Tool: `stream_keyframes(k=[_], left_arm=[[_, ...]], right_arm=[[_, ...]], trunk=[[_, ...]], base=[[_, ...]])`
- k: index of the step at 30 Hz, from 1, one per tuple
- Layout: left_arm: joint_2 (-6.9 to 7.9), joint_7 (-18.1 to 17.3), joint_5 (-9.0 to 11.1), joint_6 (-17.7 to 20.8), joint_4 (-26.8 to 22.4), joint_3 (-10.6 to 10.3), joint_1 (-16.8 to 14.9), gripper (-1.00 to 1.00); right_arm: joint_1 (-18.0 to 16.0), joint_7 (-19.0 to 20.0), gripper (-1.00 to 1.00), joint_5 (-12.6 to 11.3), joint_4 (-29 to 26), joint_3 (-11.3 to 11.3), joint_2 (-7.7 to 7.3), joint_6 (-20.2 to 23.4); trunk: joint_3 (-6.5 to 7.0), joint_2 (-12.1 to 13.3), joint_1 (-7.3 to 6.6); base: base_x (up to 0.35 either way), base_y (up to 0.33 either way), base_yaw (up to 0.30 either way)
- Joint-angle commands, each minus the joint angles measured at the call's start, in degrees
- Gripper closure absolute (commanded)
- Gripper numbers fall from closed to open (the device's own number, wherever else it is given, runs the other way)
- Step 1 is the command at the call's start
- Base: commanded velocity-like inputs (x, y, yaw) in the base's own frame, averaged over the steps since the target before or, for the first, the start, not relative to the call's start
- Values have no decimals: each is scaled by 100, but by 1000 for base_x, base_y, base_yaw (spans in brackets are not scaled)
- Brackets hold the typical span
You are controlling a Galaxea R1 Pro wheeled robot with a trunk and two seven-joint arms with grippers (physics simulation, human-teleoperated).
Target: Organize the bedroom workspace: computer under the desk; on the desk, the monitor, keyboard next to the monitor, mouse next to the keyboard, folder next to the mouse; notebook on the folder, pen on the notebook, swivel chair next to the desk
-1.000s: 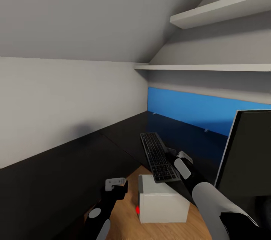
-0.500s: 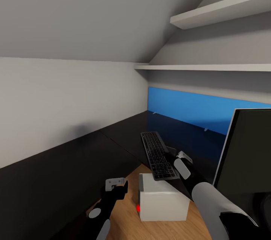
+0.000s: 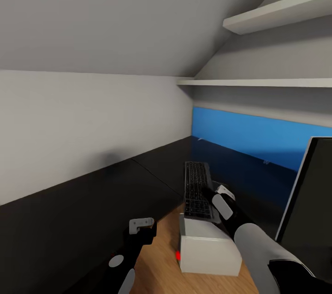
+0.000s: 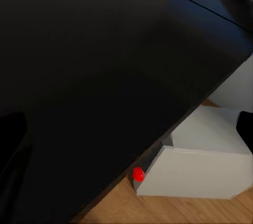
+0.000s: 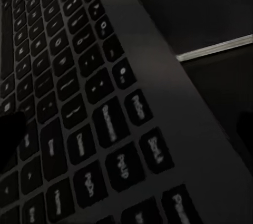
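The keyboard (image 3: 198, 189), judged stiff, light and best taken by its near short edge, is seen overhanging the desk (image 3: 92, 202) edge, where the right gripper (image 3: 217, 192) is met, its closure not discernible.

Wide open black desk (image 3: 69, 220) top on my left, nothing on it, easy passage there. Ahead the keyboard (image 3: 198, 189) lies across the desk edge, overhanging the grey computer (image 3: 210, 250) on the floor. The monitor (image 3: 309, 206) walls off my right side. Low shelf (image 3: 258, 82) and sloped wall close in overhead.
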Motion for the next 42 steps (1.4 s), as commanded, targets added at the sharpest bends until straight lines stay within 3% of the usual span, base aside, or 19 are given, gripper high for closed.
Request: stream_keyframes(k=[1,42], left_arm=[[1,43,52,19,-7,-14,-5,-100],[-5,43,46,11,-7,-12,-5,-100]], right_arm=[[-1,-34,-100,-20,-15,-1,0,28],[15,-41,-100,16,-43,3,11,-75]], trunk=[[-7,-3,0],[-7,-3,0]], base=[[0,0,122],[0,0,28]])
